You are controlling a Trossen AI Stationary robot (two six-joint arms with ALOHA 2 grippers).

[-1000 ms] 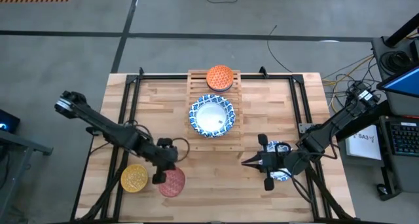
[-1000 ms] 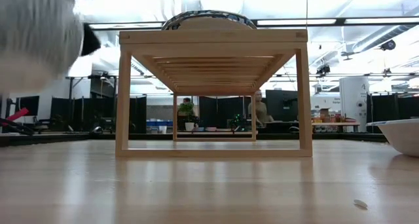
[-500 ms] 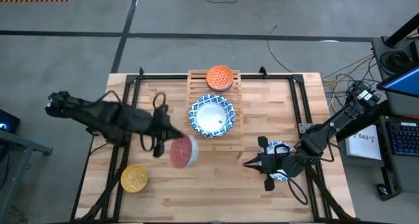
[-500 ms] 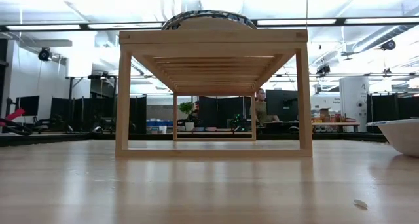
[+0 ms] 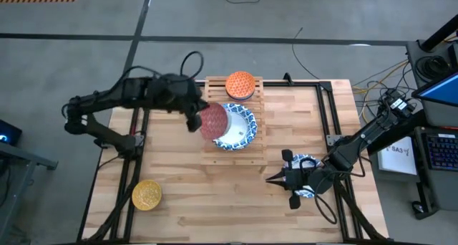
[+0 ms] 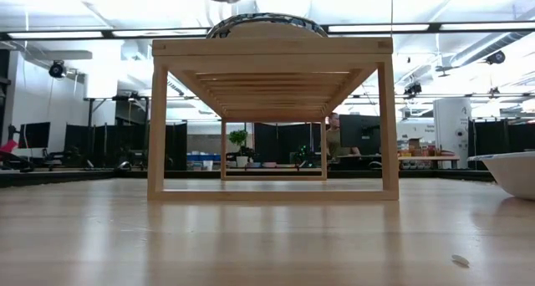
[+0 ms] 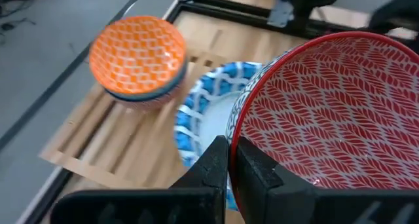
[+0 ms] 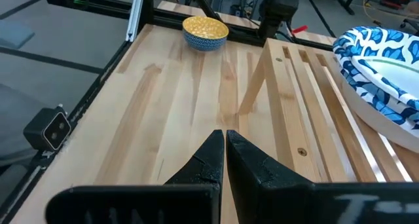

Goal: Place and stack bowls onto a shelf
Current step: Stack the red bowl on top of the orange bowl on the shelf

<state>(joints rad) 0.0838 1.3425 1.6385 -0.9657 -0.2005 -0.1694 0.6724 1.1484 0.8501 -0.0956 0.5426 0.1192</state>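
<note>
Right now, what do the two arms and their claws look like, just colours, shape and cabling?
Both arms are dark, slim and jointed. The left arm has a black cable looping off it near the wrist; the left claw ends in two flat black fingers. The right arm looks the same, and the right claw has two tapered black fingers.

High view: overhead, facing straight down; takes in the whole tabletop [image 5: 172,180], both arms and the surrounding floor.

Low view: at tabletop height, facing level across the planks, near the shelf [image 6: 272,119], with the room behind.

Left wrist view: close, looking past its own fingers [image 7: 216,168] down at the shelf [image 7: 98,152] top.

Right wrist view: low over the table, looking along the planks beside the shelf [image 8: 308,112].

Shared: the shelf [image 5: 234,119] appears in all four views; the yellow bowl [image 5: 147,195] in the high and right wrist [image 8: 205,31] views.
</note>
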